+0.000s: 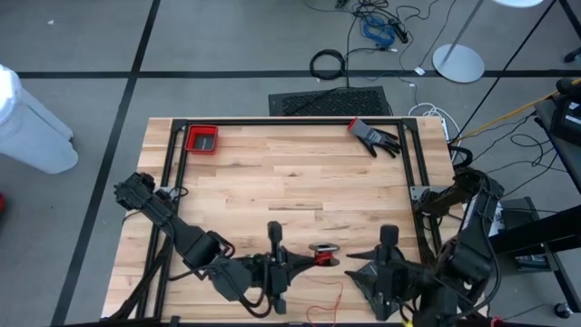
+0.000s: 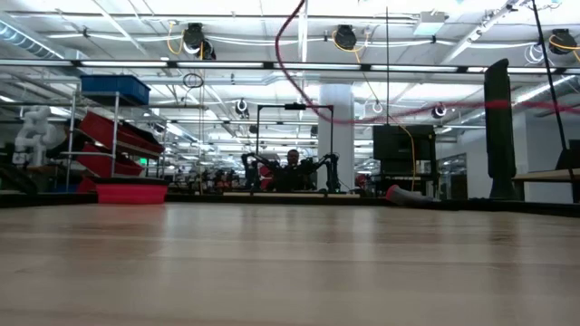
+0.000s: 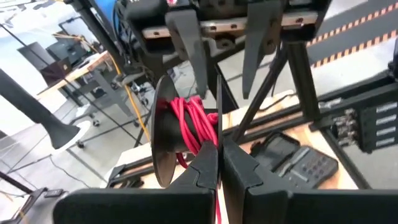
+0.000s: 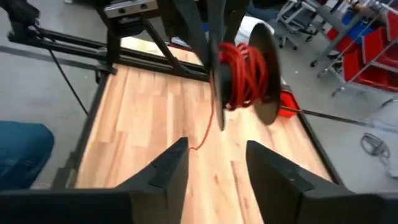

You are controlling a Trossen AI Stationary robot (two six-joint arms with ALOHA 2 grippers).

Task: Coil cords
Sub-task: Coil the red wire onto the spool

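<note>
The red cord point(image 3: 189, 121) is wound on a small spool with two round black discs point(image 4: 264, 68). The spool hangs above the table's near edge point(image 1: 323, 257). My left gripper point(image 3: 219, 163) comes from the left and is shut on the spool. My right gripper point(image 4: 217, 165) stands open a little to the spool's right point(image 1: 352, 263) and faces it. Nothing is between its fingers. A loose tail of the cord point(image 4: 205, 134) hangs from the spool toward the table. In the low view the cord shows as a red loop point(image 2: 292, 68) in the air. My left gripper pinches the rim of one black disc point(image 3: 219, 134) between its two fingers, and that disc stands edge-on to the gripper. The fingers come about level from the table's left. The spool is lifted clear of the table with its axis roughly level, and the cord's tail hangs slack below it.
A red bin point(image 1: 201, 139) stands at the far left of the wooden table, and a black and red glove point(image 1: 374, 136) lies at the far right. A black frame point(image 1: 290, 121) runs around the table's far and side edges. The middle of the tabletop is bare wood.
</note>
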